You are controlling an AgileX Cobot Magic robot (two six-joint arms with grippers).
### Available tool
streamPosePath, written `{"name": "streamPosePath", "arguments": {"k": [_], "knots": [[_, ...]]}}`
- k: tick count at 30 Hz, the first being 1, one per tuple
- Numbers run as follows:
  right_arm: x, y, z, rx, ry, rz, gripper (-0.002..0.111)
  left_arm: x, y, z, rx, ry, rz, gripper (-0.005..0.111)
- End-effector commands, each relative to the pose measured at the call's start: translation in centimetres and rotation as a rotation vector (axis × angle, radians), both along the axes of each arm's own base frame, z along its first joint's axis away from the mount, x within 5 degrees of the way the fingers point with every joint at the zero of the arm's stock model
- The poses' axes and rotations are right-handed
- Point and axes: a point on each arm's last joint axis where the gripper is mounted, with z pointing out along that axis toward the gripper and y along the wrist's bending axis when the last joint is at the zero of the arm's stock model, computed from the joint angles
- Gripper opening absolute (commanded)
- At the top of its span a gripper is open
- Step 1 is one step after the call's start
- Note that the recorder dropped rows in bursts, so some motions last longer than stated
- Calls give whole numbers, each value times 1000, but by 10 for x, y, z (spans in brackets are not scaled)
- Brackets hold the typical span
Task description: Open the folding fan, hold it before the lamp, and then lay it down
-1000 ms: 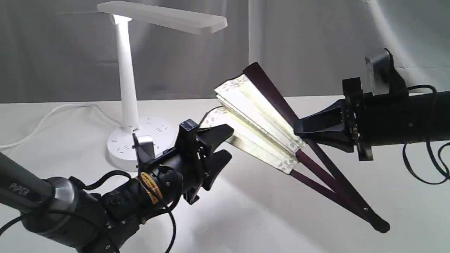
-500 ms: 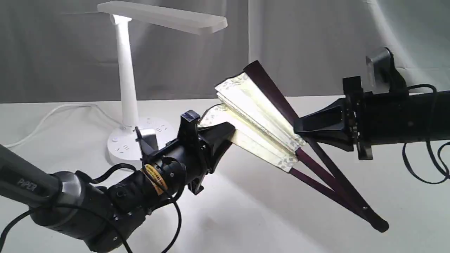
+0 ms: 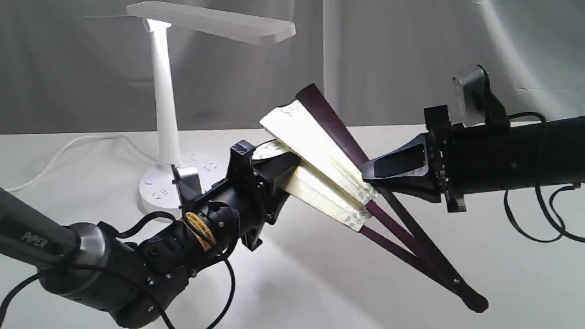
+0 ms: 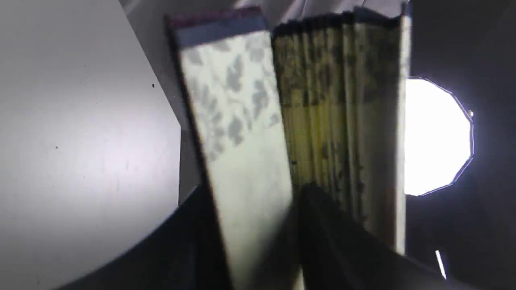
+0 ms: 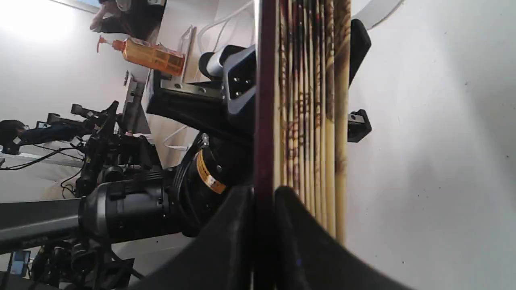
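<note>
Presently clamped in the right gripper (image 3: 368,176): the upper maroon guard of the folding fan (image 3: 315,151), partly spread, tilted, aloft. Between the closing fingers of the left gripper (image 3: 285,171): the fan's lower outer fold. Open room under the leaf, above the table (image 3: 320,274). Behind the left gripper, the lamp (image 3: 167,114), lit. Pivot end low; touching the table or not, cannot tell. Calligraphy blurred.

The folding fan (image 3: 315,151) has a cream pleated leaf, a mottled grey-green border and dark maroon ribs. The lamp (image 3: 165,114) and the tabletop (image 3: 320,283) are white, and the backdrop (image 3: 68,68) is grey. The left tool (image 3: 287,176) and right tool (image 3: 371,176) are black. A pump bottle (image 5: 149,56) is orange.
</note>
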Motion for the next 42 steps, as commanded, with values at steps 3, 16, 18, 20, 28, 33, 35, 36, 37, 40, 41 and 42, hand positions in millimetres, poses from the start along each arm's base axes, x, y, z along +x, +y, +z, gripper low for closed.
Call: {"name": "streamPosePath", "arguments": {"k": [3,16,18,20,28,33,35,36,37,40,41,42], "knots": [[-1,-1,5,21,-20,-4,0,-1,-2,3,-8,-15,-30,21],[-2,1,5,18,-19,2,28,-8,-9,2,-40,40,-144,0],[-2,1,5,20,-10,-1,36,-10,-10,2,-45,48,-162,0],[-2,1,5,28,15,-11,44,-11,-11,2,-58,67,-177,0],[8,-1,-4,54,88,-109,49,-15,-14,1,-62,90,-238,0],[19,1,-25,146,149,-137,47,-13,-24,9,-59,66,-340,0],[21,1,-30,175,156,-148,44,-12,-25,10,-62,60,-339,0],[24,1,-34,185,151,-159,43,-12,-24,10,-63,60,-338,0],[25,1,-36,185,145,-160,42,-12,-24,10,-63,60,-338,0],[26,0,-39,185,143,-163,40,-12,-24,10,-62,60,-338,0],[26,0,-40,183,141,-162,40,-12,-24,10,-60,59,-341,0],[26,0,-39,184,138,-162,40,-12,-24,10,-59,59,-343,0]]}}
